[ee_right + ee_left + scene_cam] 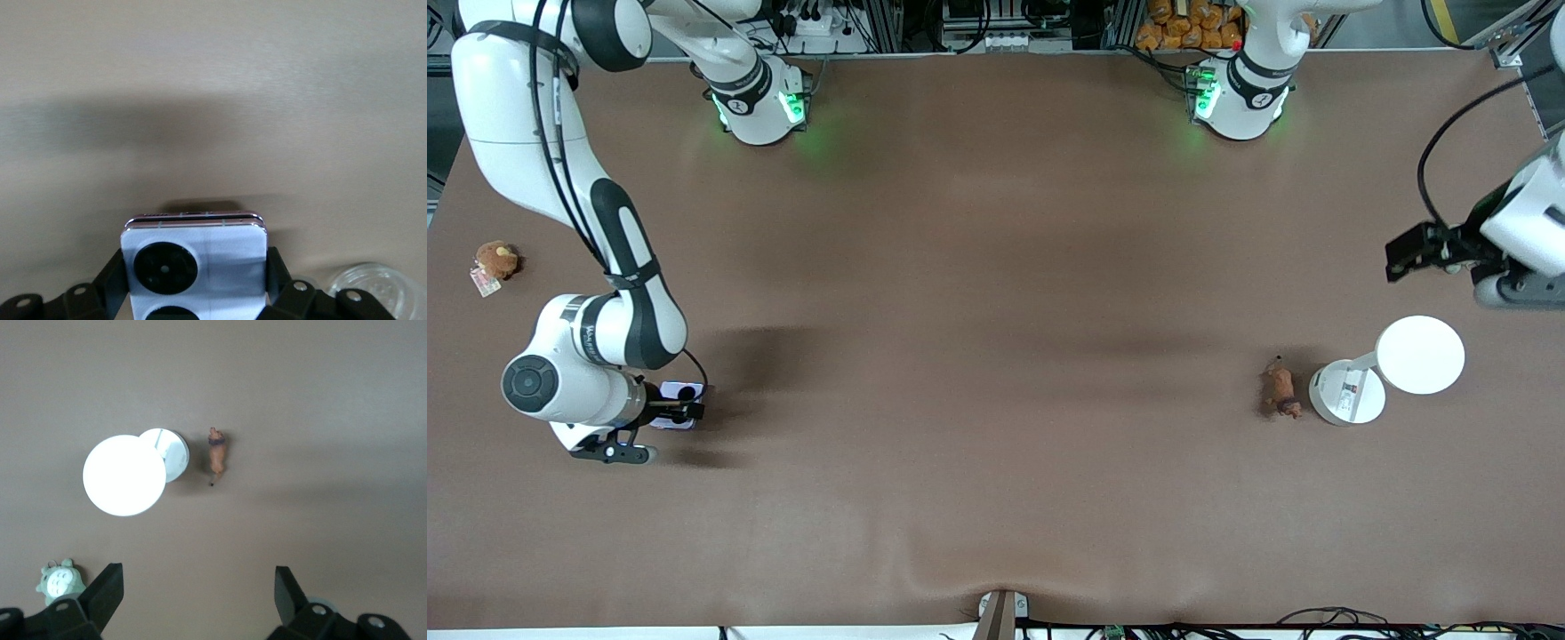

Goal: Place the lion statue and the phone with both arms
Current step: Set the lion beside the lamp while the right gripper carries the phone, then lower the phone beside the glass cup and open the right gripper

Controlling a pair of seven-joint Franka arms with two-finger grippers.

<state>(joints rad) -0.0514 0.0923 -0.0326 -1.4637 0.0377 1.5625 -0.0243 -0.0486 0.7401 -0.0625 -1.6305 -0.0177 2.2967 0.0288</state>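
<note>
The lion statue (1280, 391), a tiny reddish-brown figurine with a thin tail, lies on the brown table toward the left arm's end. It also shows in the left wrist view (217, 453). My left gripper (1398, 258) is up in the air, open and empty (198, 587), well apart from the lion. My right gripper (680, 411) is low at the right arm's end of the table. It is shut on the lavender phone (676, 392), which sits between the fingers with its black lenses showing (193, 260).
A white round-topped stand (1420, 354) with a round base (1347, 393) stands right beside the lion (125, 475). A grey-green plush (60, 580) lies near it. A brown plush with a tag (496, 260) lies at the right arm's end.
</note>
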